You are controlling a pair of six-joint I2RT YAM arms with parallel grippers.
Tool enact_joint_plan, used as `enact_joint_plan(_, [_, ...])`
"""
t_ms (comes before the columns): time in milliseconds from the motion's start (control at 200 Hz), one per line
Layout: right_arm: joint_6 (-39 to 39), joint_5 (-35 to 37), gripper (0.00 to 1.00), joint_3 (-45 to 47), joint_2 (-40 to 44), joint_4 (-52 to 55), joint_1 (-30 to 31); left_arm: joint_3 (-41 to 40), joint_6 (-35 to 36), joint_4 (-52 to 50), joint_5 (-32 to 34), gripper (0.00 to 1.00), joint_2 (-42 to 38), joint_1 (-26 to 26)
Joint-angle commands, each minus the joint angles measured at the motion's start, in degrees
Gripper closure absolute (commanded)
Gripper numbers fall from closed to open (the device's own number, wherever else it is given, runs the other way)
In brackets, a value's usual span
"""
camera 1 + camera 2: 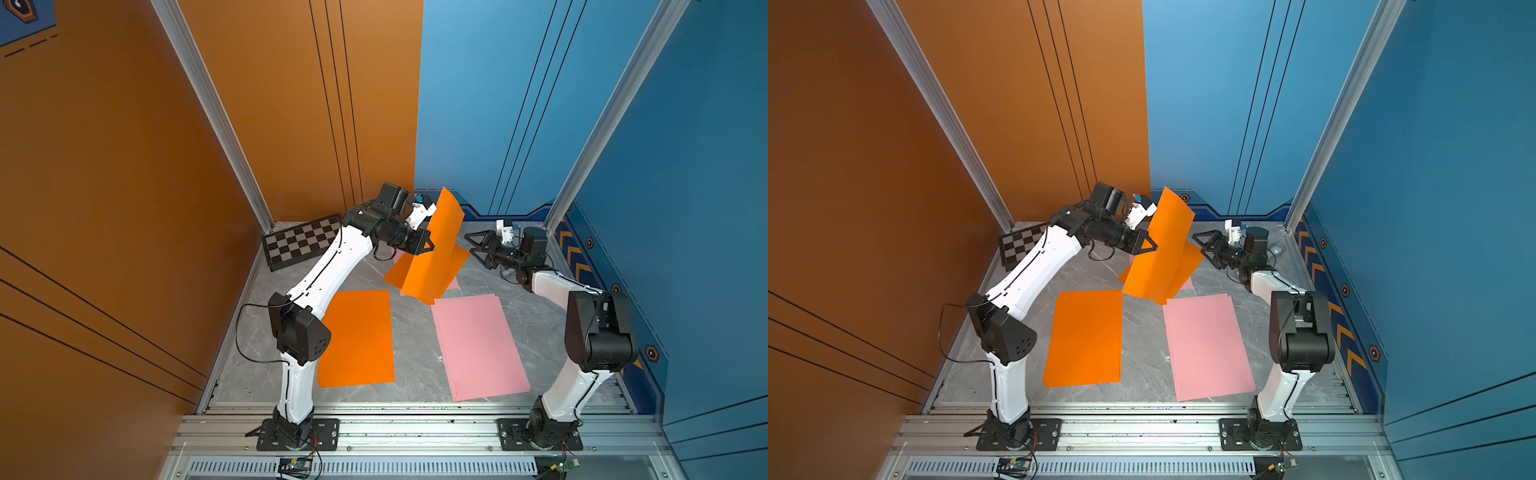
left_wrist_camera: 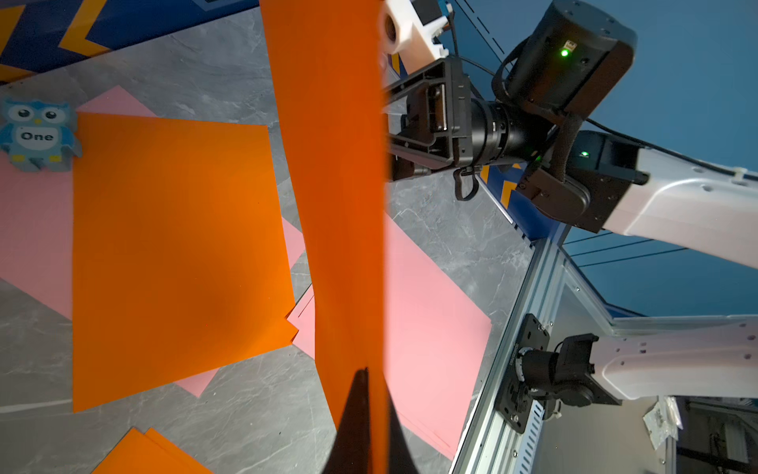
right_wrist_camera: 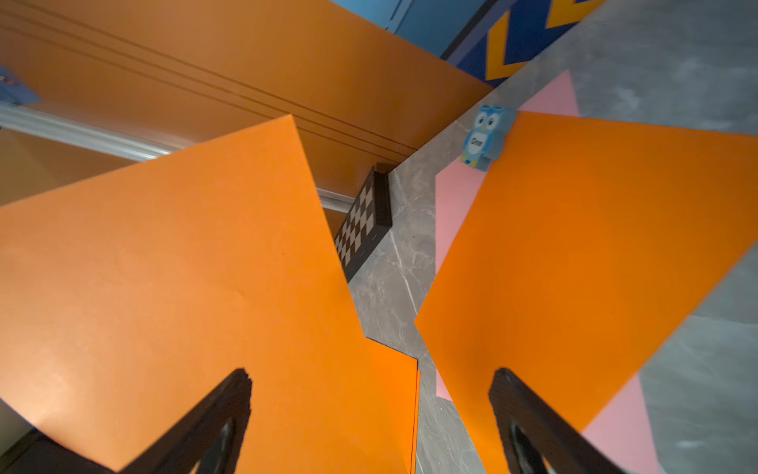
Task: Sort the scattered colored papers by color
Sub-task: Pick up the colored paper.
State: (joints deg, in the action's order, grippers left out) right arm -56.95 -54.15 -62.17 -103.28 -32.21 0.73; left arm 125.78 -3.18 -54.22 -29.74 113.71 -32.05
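Observation:
My left gripper (image 1: 430, 245) (image 1: 1152, 245) (image 2: 375, 377) is shut on the edge of one orange paper (image 1: 444, 224) (image 2: 336, 164) (image 3: 164, 266), held upright above the table's back middle. My right gripper (image 1: 470, 244) (image 1: 1198, 243) (image 3: 369, 373) stands open just to the right of that sheet, gripping nothing. Another orange sheet (image 2: 176, 254) (image 3: 594, 266) lies flat beneath, over scattered pink sheets (image 2: 37, 230). An orange pile (image 1: 357, 336) (image 1: 1086, 336) lies front left. A pink pile (image 1: 478, 345) (image 1: 1208, 345) lies front right.
A black-and-grey chessboard (image 1: 301, 241) (image 3: 363, 230) leans at the back left wall. A small blue owl figure (image 2: 37, 133) (image 3: 486, 137) stands on the back sheets. Orange and blue walls close in three sides; an aluminium rail (image 1: 415, 432) runs along the front.

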Motion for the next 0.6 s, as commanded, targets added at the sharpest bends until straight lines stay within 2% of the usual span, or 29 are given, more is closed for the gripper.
enact_joint_plan(0, [-9.99,-3.63,0.07,1.67,0.88,-26.48,2.08,0.36,7.13,-4.56,3.83,1.00,-2.58,-2.03])
enact_joint_plan(180, [-18.76,-5.57,0.07,1.75,-0.63,-43.96,3.64,-1.54,9.98,-4.54,4.63,1.00,-7.04,-2.05])
enact_joint_plan(270, [-22.07,-5.72,0.08,1.09,-2.07,-48.87,3.75,-2.34,11.11,-4.52,6.32,1.00,-9.37,-2.00])
enact_joint_plan(425, [-19.95,-4.41,0.08,1.35,-0.68,-47.29,3.75,-3.12,12.05,-4.43,10.90,1.00,-12.66,-2.32])
enact_joint_plan(596, [-17.94,-4.93,0.08,-0.41,0.01,-43.90,4.81,-3.47,12.15,-4.39,11.80,1.00,-14.46,-2.31])
